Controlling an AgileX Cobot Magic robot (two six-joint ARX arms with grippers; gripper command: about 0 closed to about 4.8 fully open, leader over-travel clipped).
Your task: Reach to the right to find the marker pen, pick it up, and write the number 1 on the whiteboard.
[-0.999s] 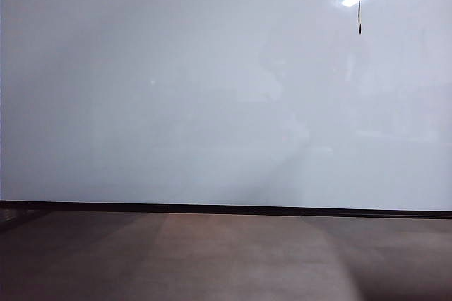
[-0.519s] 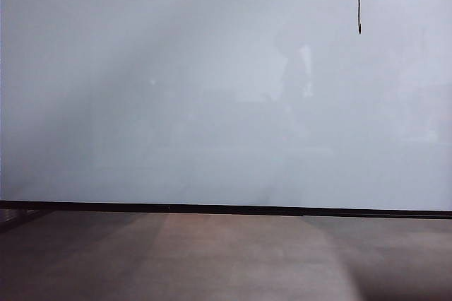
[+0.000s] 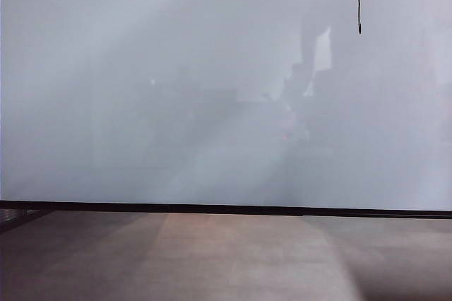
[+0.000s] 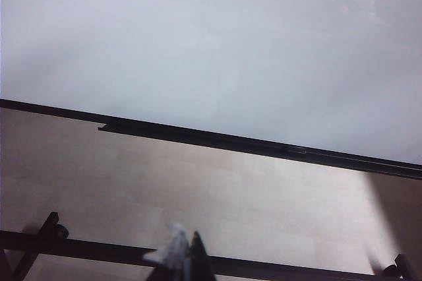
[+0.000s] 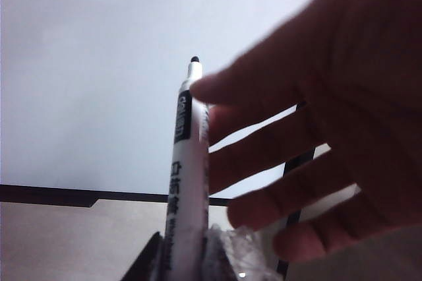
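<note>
Filling most of the exterior view, the whiteboard [image 3: 176, 89] is a glossy pale grey-white sheet carrying soft, murky reflections, with a thin black strip along its lower edge. Below it lies a brown wood-look surface [image 3: 212, 258], matte and faintly grained. High on the board's right part stands the number 1 [image 3: 359, 2], a thin black, slightly wavy vertical stroke with a small hook at its top.

Neither arm shows in the exterior view. The right wrist view shows a person's hand [image 5: 330, 116], blurred and cut off at the frame edge, its fingertip touching the marker pen [image 5: 186, 169]. That pen, a white barrel with black print and a dark tip, stands upright, clamped in the right gripper [image 5: 184, 258]. Only a sliver of the left gripper [image 4: 181, 258] shows above the brown surface, its tips apparently pressed together on nothing.
</note>
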